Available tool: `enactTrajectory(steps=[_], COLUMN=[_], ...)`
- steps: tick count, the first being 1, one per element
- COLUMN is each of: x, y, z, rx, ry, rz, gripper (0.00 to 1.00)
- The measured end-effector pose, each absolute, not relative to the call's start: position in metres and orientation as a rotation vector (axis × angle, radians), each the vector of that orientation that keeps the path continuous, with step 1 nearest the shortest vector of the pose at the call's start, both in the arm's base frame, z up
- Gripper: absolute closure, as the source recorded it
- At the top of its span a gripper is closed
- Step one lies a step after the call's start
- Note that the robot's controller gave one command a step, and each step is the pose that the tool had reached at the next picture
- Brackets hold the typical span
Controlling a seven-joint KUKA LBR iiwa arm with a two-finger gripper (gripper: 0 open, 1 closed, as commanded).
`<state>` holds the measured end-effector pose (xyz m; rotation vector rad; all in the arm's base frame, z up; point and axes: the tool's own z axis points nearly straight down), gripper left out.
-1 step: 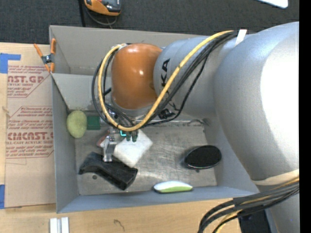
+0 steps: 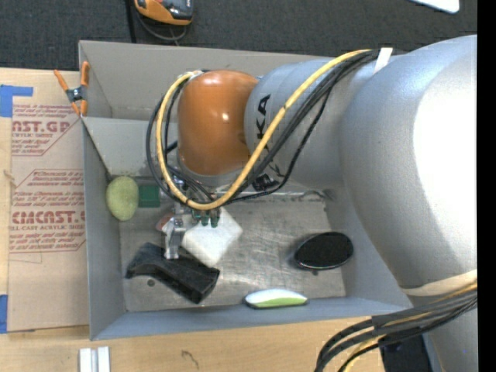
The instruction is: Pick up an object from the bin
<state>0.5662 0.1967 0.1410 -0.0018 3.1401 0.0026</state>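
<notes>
Just beside the gripper (image 2: 173, 242) lies a bent, angular black piece (image 2: 180, 274)

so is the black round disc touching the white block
No, the black round disc lies apart from the white block, with bare bin floor between them.

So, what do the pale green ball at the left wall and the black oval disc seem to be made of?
The pale green ball looks like foam or soft rubber: matte, no shine. The black oval disc looks like hard plastic, perhaps rubber: smooth, with a faint sheen. Neither is certain.
</notes>
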Motion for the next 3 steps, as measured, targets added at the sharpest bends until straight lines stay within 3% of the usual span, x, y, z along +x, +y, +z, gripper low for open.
enactTrajectory(steps=[1, 2, 3], x=[0.492, 0.492, 0.498], y=[0.203, 0.203, 0.196], z=[0.089, 0.089, 0.252], rx=[-0.458, -0.458, -0.445], ry=[3.065, 3.065, 3.105], rz=[0.03, 0.03, 0.003], gripper=[1.0, 1.0, 1.0])
